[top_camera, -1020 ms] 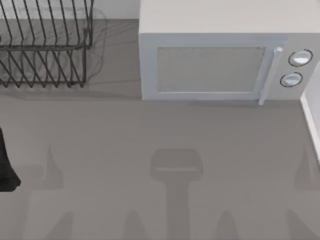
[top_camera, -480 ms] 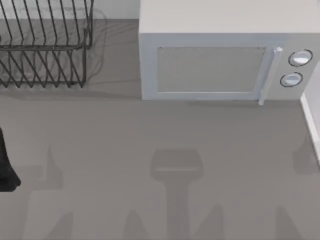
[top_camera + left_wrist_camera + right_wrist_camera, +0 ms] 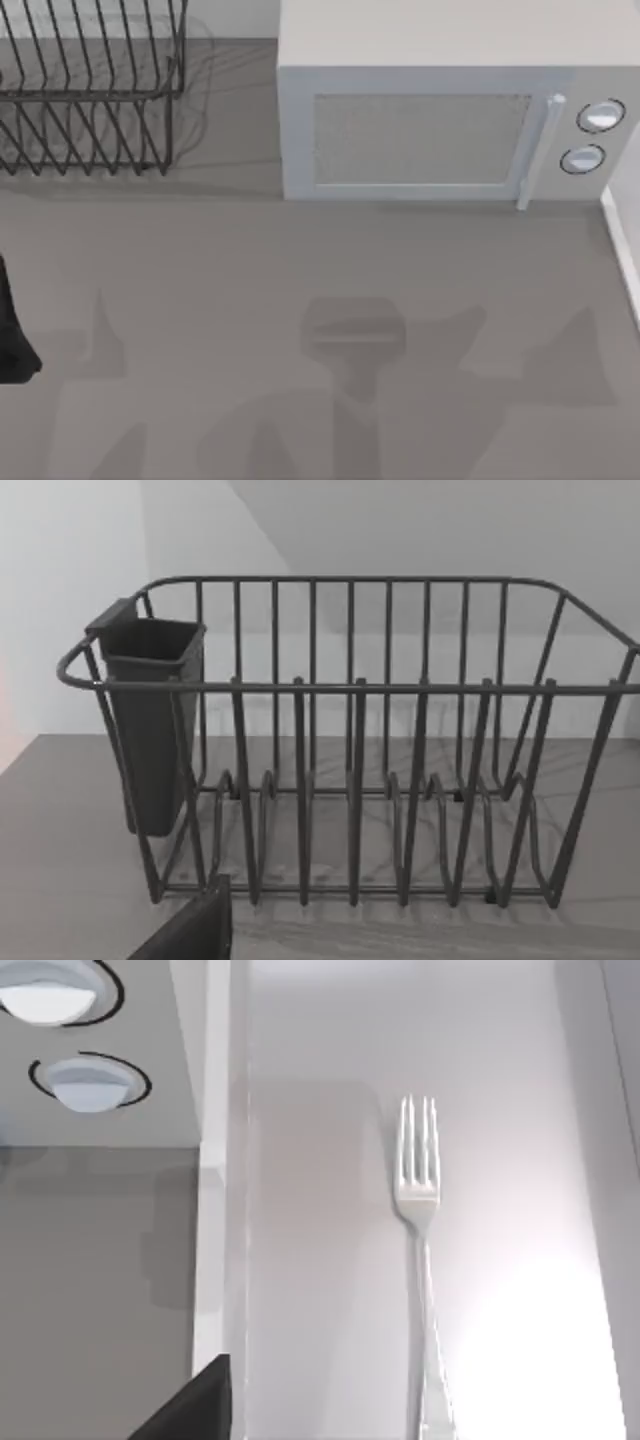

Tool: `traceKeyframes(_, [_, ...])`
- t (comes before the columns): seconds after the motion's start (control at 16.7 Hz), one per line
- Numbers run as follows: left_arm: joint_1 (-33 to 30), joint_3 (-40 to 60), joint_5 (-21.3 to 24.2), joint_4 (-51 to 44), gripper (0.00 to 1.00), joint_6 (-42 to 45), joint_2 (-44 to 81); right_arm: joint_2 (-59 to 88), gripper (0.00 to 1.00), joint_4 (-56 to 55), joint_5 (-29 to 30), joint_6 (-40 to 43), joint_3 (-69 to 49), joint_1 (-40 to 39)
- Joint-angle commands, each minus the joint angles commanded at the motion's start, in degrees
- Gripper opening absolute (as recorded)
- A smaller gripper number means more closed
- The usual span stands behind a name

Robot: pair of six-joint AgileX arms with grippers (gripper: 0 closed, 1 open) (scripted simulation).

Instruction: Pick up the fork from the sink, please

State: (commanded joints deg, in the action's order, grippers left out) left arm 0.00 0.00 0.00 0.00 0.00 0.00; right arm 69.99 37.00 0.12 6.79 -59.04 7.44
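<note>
Flat on the pale sink floor (image 3: 330, 1260) lies the slender shiny silver metal fork (image 3: 422, 1260), past the bench's right edge beside the white microwave (image 3: 430, 120). Its long axis runs straight ahead of the nearer right arm's end effector, whose finger state I cannot tell.

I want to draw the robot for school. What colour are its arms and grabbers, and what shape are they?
Draw them dark. In the top view the left arm is a plain black, smooth shape with a slanted end, at the left edge of the table. The wrist views catch a corner of the left gripper and the right gripper: dark grey, flat-sided and angular. These parts carry no cables, stickers or markings.
</note>
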Motion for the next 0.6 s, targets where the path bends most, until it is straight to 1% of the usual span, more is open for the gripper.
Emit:
traceKeyframes(0.36, [0.00,0.00,0.00,0.00,1.00,0.00,0.00,36.39,1.00,17.47,0.06,3.21,-28.65,3.51])
traceKeyframes(0.6, [0.00,0.00,0.00,0.00,1.00,0.00,0.00,53.08,1.00,25.60,0.08,4.70,-41.85,5.15])
